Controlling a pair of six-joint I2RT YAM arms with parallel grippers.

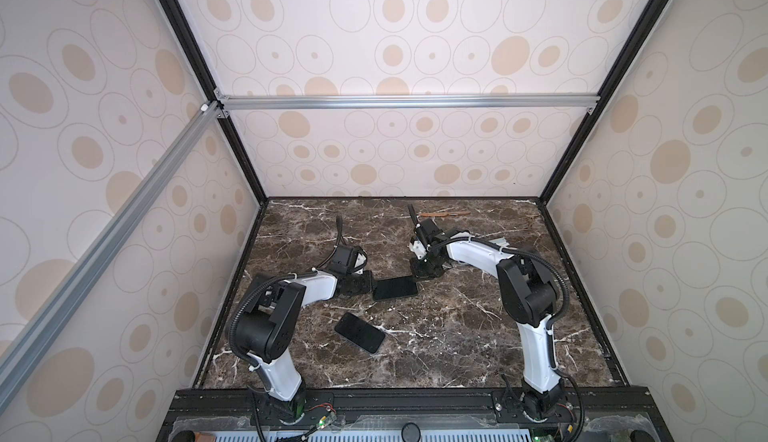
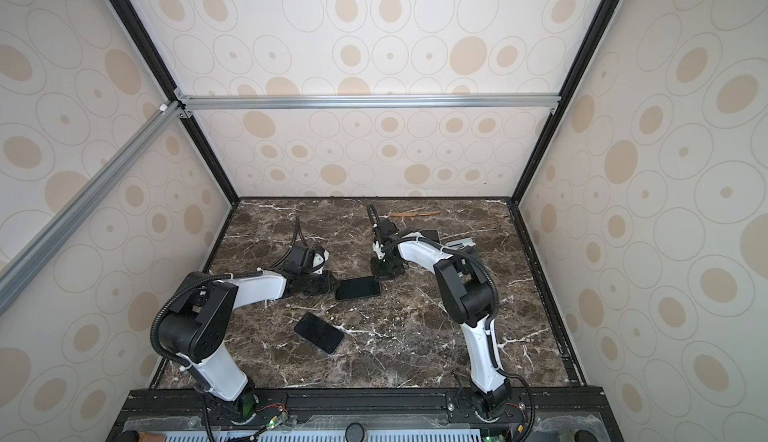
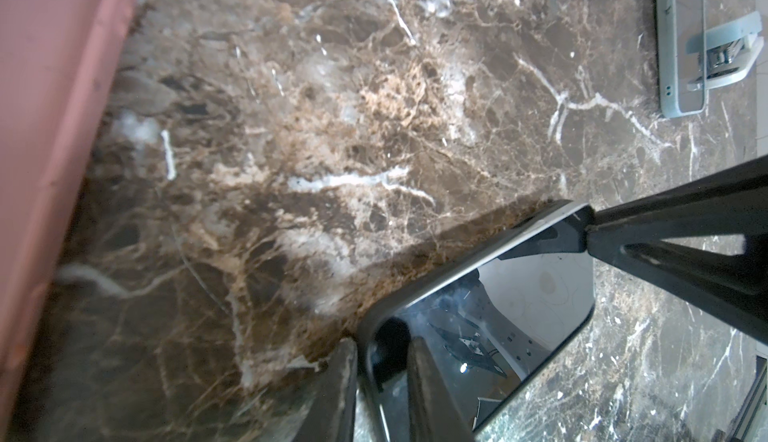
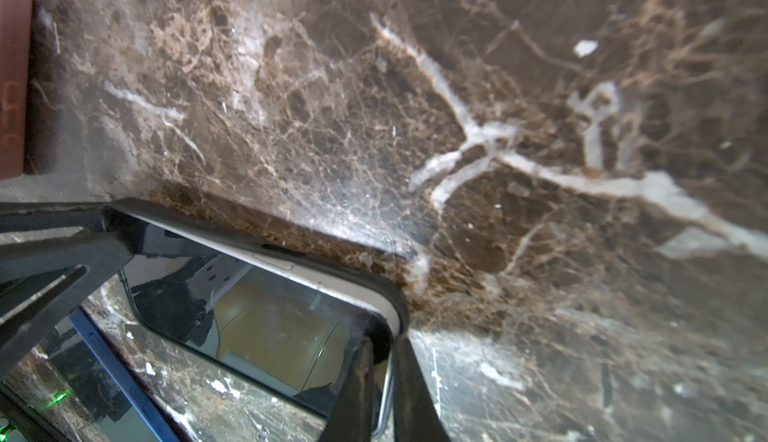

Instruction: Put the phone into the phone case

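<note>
The phone (image 1: 395, 287) is lying flat near the middle of the bench (image 1: 457, 336), screen up, its long sides running roughly along the bench's front edge. It is sitting inside the phone case (image 3: 374, 319), whose black rim is wrapping its corners. In both wrist views the phone's pale side is showing above that rim along 1 long side, so there it is not looking fully seated.

The left gripper (image 3: 382, 348) is pinching the case's left end, with 1 finger lying outside the rim and the other resting over the screen. The right gripper (image 4: 384, 342) is clamping the far corner of the right end in the same way, 1 finger on each side of the rim. In both top views the 2 grippers are meeting the case from opposite ends.

A 2nd phone (image 1: 360, 332) is lying loose and dark side up between the case and the bench's front edge, left of centre, apart from both grippers. A thin wooden piece (image 1: 442, 213) is lying along the back edge, and a pale grey object (image 3: 681, 45) is resting beyond the right arm
</note>
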